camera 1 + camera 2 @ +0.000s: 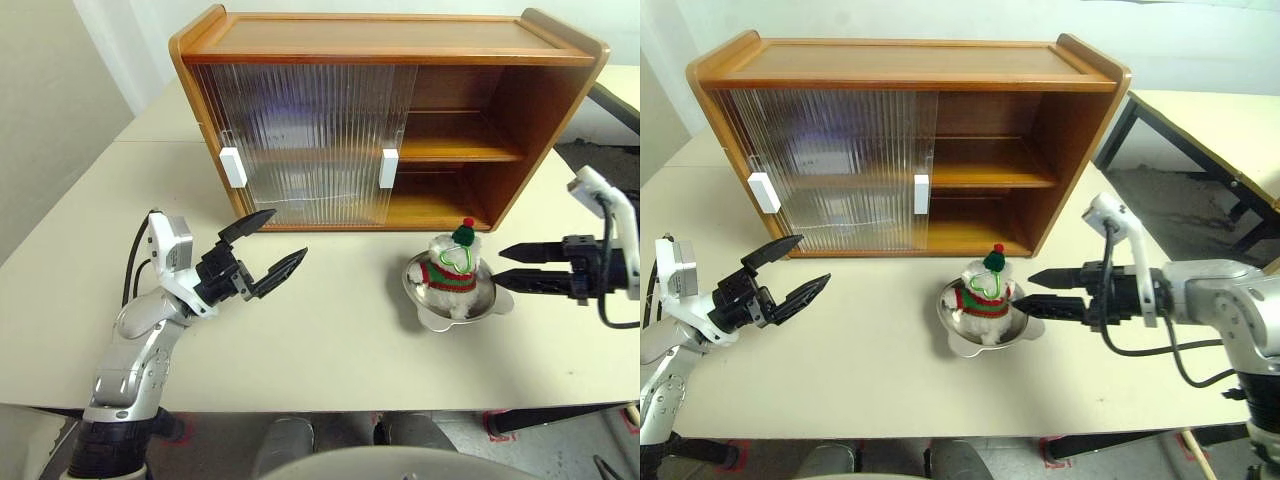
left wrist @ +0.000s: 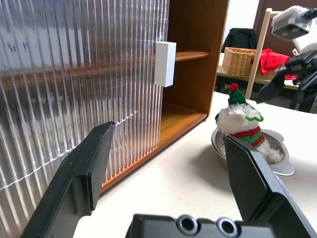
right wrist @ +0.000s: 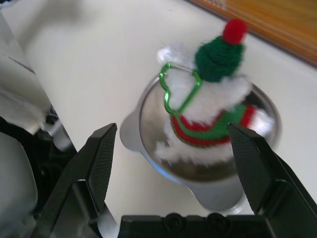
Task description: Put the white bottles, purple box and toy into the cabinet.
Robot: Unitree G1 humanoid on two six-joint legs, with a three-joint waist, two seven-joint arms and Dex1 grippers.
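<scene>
From the head views, your right hand [image 1: 1025, 289] hangs spread and empty just beside the small white plush toy in its striped sweater [image 1: 983, 295], which sits in a silver metal bowl [image 1: 962, 343] near the surface's front, before the orange-brown wooden cabinet's [image 1: 390, 45] open right side. Your left hand [image 1: 268, 250] is spread too. In the right wrist view, centre the toy between the fingers [image 3: 96, 163]; pinch its body, not the bowl rim.

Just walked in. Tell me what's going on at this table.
A humanoid robot is loading a wooden cabinet whose doors are slid to its left, leaving the right half open. The toy sits in a metal bowl on the table, in front of the opening. The right hand is open beside the toy, not gripping it. The left hand hovers open near the doors.
</scene>
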